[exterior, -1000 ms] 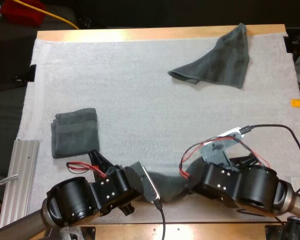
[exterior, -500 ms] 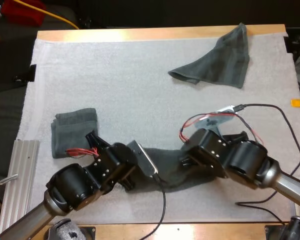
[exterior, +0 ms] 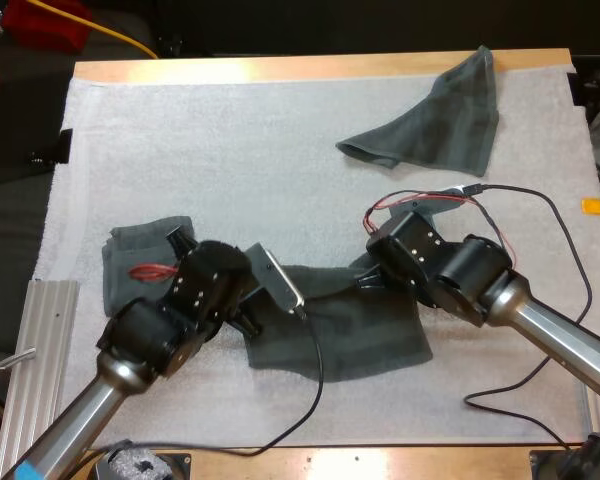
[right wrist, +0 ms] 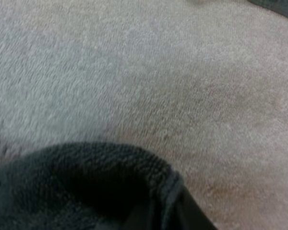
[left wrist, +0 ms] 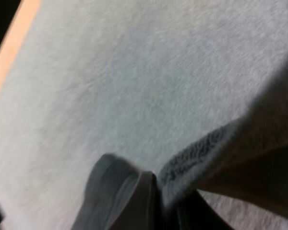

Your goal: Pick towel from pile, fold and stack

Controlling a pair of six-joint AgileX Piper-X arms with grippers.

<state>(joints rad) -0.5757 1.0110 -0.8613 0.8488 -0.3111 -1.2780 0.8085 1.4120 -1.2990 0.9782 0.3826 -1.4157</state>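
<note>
A white mat [exterior: 230,150] is covering nearly all of a wooden table [exterior: 280,68], with bare wood showing as a strip along the far edge and another along the near edge. The middle of the mat and its far left corner are lying open, giving wide room between the things on it.

A crumpled towel [exterior: 440,120] is sitting at the far right corner of the mat, its tip reaching the far edge. A folded towel [exterior: 135,265] is lying close to the left edge, about halfway along it, with the left arm passing over its near right part. A metal rail [exterior: 42,340] is lying just beside the mat's left edge, toward the near left corner.

A third, spread towel [exterior: 350,330] is being held between the mat's centre and its near edge, well apart from the crumpled towel and just right of the folded one. Both arms are meeting it along its far side.

The left gripper [exterior: 248,322] is at the spread towel's far left corner. In the left wrist view the left gripper [left wrist: 165,201] is clamping the hem of the spread towel [left wrist: 240,153] between its fingers [left wrist: 115,191], with bare mat [left wrist: 134,72] beyond.

The right gripper [exterior: 365,283] is at the towel's far right corner, where the cloth is lifting well off the mat. In the right wrist view the right gripper [right wrist: 158,213] is pinching the spread towel [right wrist: 72,187], which is bunching over its fingers [right wrist: 187,215], with open mat [right wrist: 158,72] ahead.
</note>
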